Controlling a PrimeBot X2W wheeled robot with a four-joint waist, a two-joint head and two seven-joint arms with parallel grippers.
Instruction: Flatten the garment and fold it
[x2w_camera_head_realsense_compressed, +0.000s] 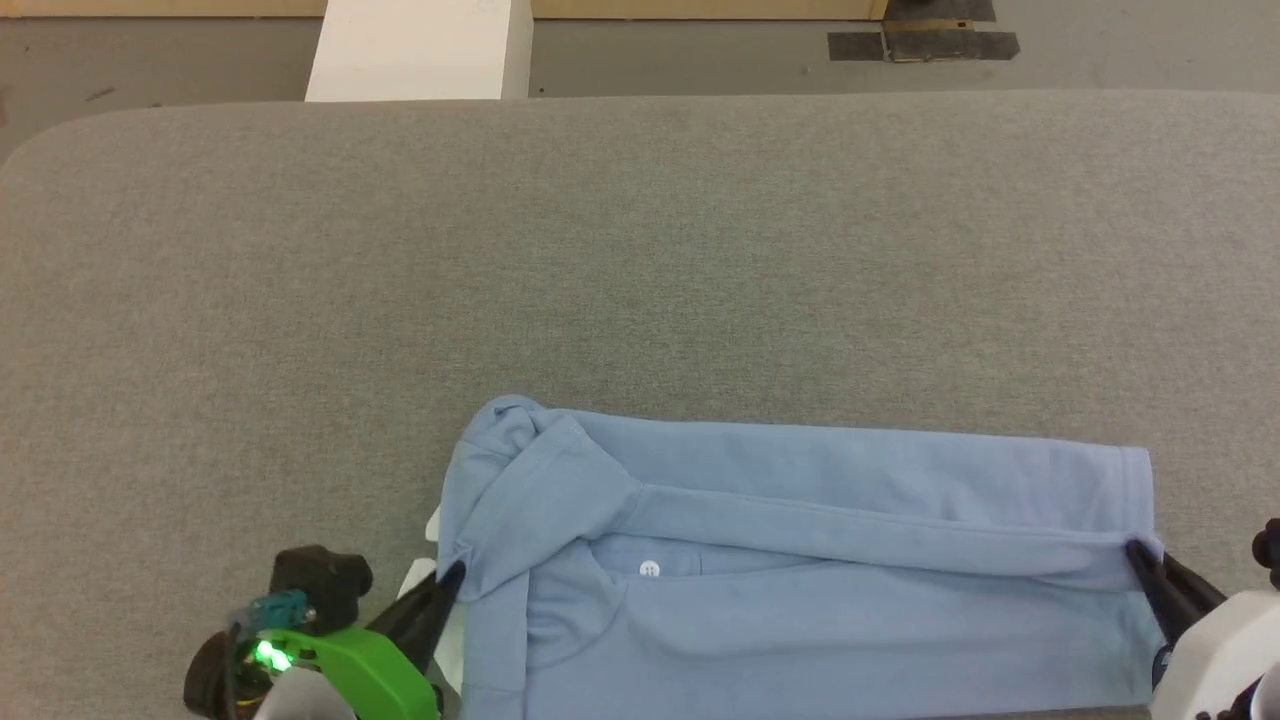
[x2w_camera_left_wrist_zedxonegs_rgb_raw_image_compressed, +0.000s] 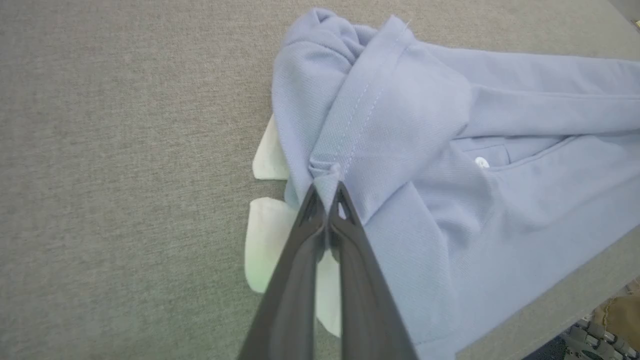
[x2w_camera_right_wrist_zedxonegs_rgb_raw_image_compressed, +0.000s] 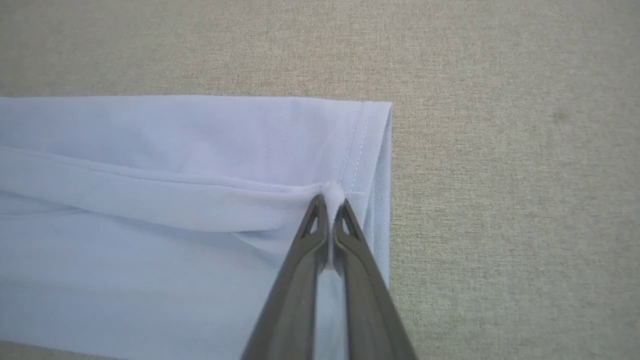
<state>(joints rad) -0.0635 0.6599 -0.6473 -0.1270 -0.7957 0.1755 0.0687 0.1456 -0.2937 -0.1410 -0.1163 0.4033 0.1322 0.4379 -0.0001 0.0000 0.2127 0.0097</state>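
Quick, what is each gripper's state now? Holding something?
Left gripper: shut, pinching the light blue soft-cloth polo shirt near its collar.
Right gripper: shut, pinching the same shirt at its hem.

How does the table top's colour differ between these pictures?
Head view: neutral grey fabric table top; left wrist view: greenish tint low on it, tinging the white collar; right wrist view: warmer beige, with the light blue polo shirt washed pale.

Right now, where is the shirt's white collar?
The white collar pokes out from under the garment's left end, low in the head view, just beside the left gripper, whose jaws pinch the blue cloth there.
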